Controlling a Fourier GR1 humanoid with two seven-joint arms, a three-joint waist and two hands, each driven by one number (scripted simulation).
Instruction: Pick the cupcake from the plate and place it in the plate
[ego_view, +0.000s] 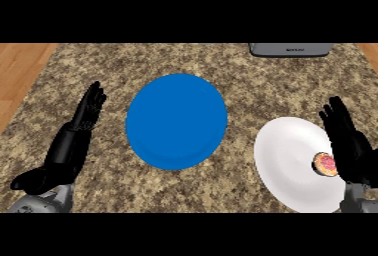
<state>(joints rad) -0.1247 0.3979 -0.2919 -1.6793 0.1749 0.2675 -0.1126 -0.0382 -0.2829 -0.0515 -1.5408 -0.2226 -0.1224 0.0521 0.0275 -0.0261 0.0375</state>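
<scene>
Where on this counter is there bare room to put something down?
The round blue plate is bare, as is the speckled counter behind it. The white plate's right side is crowded: pink cupcake beside the right hand.

My blue plate (176, 121) sits mid-counter (221, 60). Right of the blue plate, well apart, lies my white plate (291, 160), and the cupcake (325, 164) rests near that plate's right rim. My right hand (348, 145) is just right of the cupcake, fingers straight, partly covering it. Left of the blue plate, my left hand (77, 132) rests open. Beyond the blue plate, up and right, a grey appliance (289, 49) shows.
</scene>
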